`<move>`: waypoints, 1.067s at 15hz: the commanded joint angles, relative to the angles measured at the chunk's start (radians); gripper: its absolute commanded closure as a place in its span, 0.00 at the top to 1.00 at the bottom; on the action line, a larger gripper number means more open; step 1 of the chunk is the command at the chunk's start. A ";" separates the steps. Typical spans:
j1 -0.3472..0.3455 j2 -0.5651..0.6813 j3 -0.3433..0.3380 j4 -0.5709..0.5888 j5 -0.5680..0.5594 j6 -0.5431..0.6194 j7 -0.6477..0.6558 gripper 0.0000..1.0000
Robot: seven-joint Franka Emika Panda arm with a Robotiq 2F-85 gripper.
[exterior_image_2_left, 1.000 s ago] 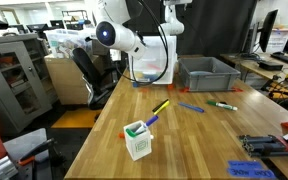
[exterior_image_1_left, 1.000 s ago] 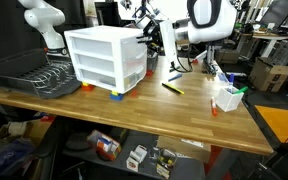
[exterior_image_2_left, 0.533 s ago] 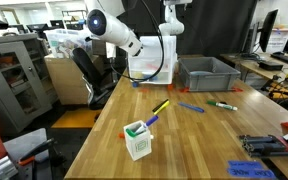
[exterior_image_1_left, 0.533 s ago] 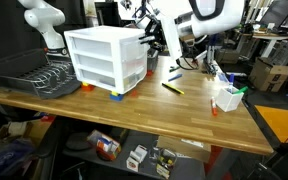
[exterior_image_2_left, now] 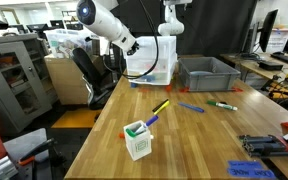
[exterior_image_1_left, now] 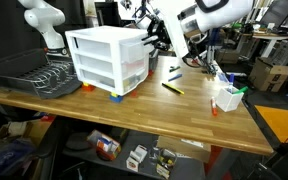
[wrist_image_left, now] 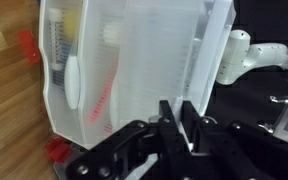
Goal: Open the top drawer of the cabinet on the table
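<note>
The white three-drawer cabinet (exterior_image_1_left: 104,58) stands on the wooden table (exterior_image_1_left: 134,112) and shows in both exterior views (exterior_image_2_left: 152,64). My gripper (exterior_image_1_left: 151,42) is at the front of the top drawer (exterior_image_1_left: 112,41), at its upper edge. In the wrist view the two black fingers (wrist_image_left: 179,118) are closed on a thin white lip of the top drawer (wrist_image_left: 206,60). The translucent cabinet body (wrist_image_left: 114,70) fills the view behind. The arm hides part of the drawer front in an exterior view (exterior_image_2_left: 134,45).
A black wire dish rack (exterior_image_1_left: 29,72) sits beside the cabinet. A grey bin (exterior_image_2_left: 206,72) stands next to it. Markers (exterior_image_2_left: 160,105) and a white cup with pens (exterior_image_2_left: 137,140) lie on the table (exterior_image_2_left: 184,150). A second white arm (exterior_image_1_left: 44,20) stands behind.
My arm has lifted and swung back from the cabinet while the gripper stays at the top drawer's front. The drawer front seems to have come out slightly.
</note>
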 commanded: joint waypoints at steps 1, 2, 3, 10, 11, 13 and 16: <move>0.014 -0.040 -0.004 -0.034 -0.012 0.083 -0.024 0.04; 0.014 -0.046 -0.004 -0.039 -0.010 0.097 -0.024 0.04; 0.015 -0.054 -0.004 -0.044 -0.010 0.111 -0.023 0.04; 0.014 -0.112 0.001 -0.095 -0.019 0.210 -0.008 0.04; 0.016 -0.119 -0.002 -0.099 -0.015 0.231 -0.013 0.04; 0.017 -0.134 -0.007 -0.105 -0.007 0.263 -0.021 0.04; 0.018 -0.151 -0.012 -0.108 -0.004 0.309 -0.026 0.04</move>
